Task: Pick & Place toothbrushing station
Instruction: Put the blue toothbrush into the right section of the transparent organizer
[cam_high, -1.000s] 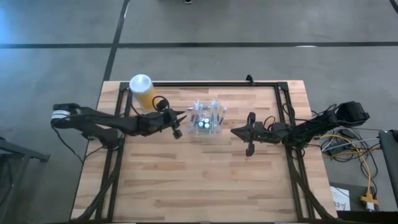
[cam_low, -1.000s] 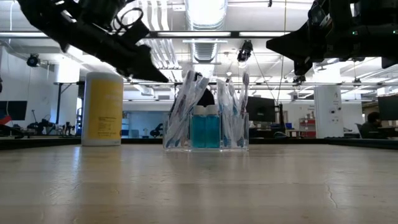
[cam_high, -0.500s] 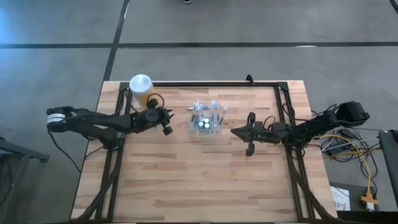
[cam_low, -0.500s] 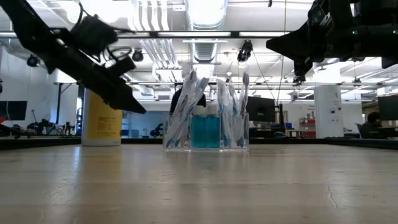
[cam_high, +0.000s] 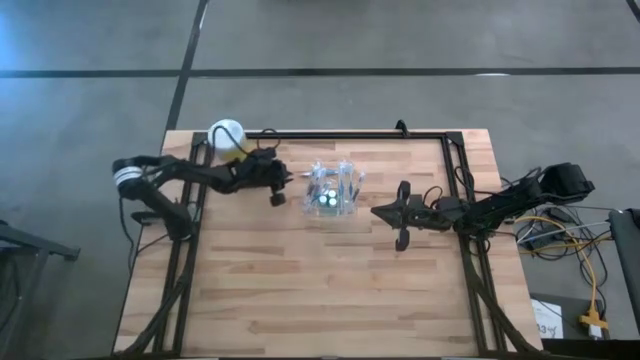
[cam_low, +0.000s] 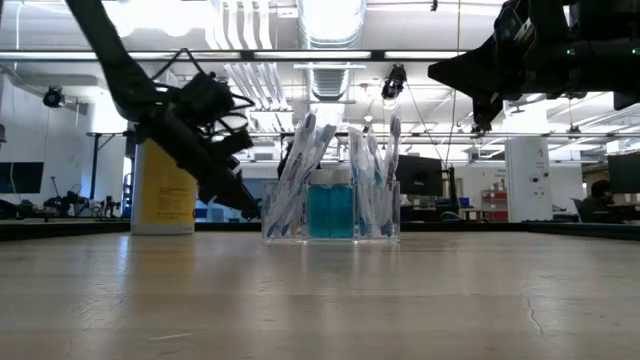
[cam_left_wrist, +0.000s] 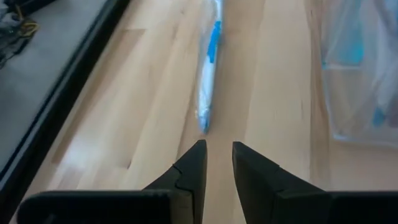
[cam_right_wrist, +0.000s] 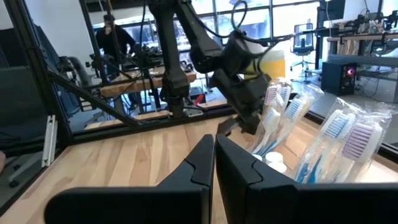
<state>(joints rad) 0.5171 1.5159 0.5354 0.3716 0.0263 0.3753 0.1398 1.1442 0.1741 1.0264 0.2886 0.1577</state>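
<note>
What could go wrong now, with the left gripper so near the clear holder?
The left gripper, empty with a narrow gap, is low beside the clear holder; it might knock it or the upright toothbrushes. A wrapped toothbrush lies loose ahead of it and could be pushed away.

Clear toothbrushing station (cam_high: 332, 190) upright mid-table, holding wrapped toothbrushes, blue bottles

From my station I see a smooth grey concrete floor (cam_high: 400, 40) crossed by dark seams around the pale wooden plank table (cam_high: 330, 290). Beyond the table edge, long bright ceiling lights (cam_low: 330, 20) run over an open workshop with white pillars (cam_low: 525, 165), dark monitors (cam_low: 622, 172) and cluttered benches. Large windows (cam_right_wrist: 298, 18) brighten the far side, where a person (cam_right_wrist: 115, 40) stands.
</note>
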